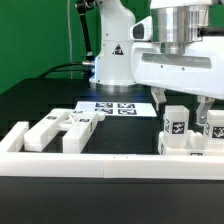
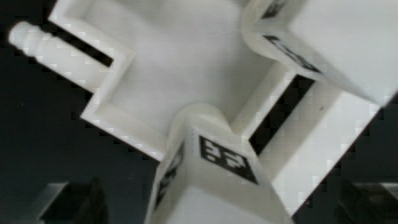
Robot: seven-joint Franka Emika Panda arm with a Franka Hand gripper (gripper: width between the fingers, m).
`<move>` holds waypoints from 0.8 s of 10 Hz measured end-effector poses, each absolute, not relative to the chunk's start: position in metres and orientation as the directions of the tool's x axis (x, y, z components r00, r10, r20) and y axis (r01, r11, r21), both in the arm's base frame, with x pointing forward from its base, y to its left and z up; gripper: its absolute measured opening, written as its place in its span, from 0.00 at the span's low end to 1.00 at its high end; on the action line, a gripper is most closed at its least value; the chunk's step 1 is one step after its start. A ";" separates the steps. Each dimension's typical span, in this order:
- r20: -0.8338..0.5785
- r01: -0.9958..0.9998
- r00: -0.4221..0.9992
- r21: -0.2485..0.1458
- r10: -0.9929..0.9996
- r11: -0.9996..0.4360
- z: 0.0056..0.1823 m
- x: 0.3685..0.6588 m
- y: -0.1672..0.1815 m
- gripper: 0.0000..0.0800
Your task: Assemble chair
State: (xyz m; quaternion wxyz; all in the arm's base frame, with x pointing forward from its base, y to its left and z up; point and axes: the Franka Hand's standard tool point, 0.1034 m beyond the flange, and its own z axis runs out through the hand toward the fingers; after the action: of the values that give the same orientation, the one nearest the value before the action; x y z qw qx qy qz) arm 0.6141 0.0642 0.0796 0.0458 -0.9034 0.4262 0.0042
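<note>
The chair's joined white parts stand at the exterior view's right, just behind the border rail, with tagged uprights rising from them. My gripper hangs right over them, its two fingers spread wide either side of one tagged upright and not pressing on it. In the wrist view that tagged upright fills the gap between the dark fingers, with the flat seat slab beyond and a ridged peg at its side. My gripper is open. A loose white chair back lies at the exterior view's left.
The marker board lies flat at the middle back of the black table. The long low white border rail runs along the front. The arm's white base stands behind the board, with cables trailing off it.
</note>
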 end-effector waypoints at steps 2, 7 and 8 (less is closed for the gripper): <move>-0.034 -0.676 0.737 -0.083 -0.675 -0.733 0.079 0.614 0.063 0.81; 0.003 -0.344 0.938 -0.074 -0.345 -0.936 0.079 0.614 0.065 0.81; 0.010 -0.273 0.962 -0.067 -0.274 -0.960 0.079 0.614 0.064 0.81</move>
State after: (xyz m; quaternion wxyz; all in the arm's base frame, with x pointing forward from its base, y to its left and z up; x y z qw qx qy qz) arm 0.6135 0.0642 0.0790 0.0327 -0.9898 0.1381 -0.0096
